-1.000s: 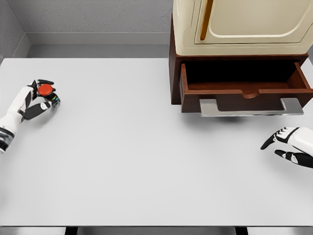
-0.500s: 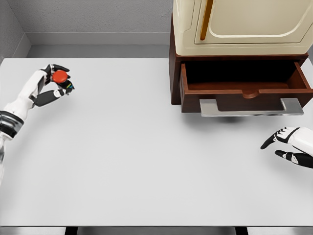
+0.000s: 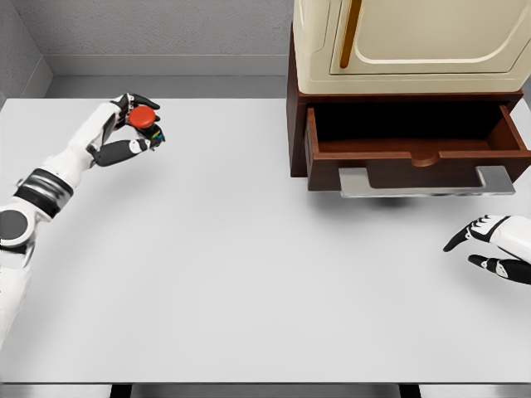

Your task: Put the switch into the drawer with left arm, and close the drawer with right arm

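Note:
The switch (image 3: 144, 117), a small dark block with a round red button on top, is held in my left hand (image 3: 135, 126) above the far left part of the white table (image 3: 249, 265). That hand's fingers are curled around it. The brown drawer (image 3: 415, 145) stands pulled open at the right under a cream cabinet (image 3: 406, 41), with a grey handle (image 3: 426, 182) along its front; its inside looks dark and bare. My right hand (image 3: 485, 245) hovers low at the right edge, below the handle, fingers relaxed and holding nothing.
The cabinet and its brown base rise at the far right of the table. A grey wall (image 3: 158, 29) runs behind the table. The table's front edge lies near the bottom of the view.
My left hand has lifted the switch and carried it right and farther back, from the table's left edge toward the middle. The right hand has barely moved.

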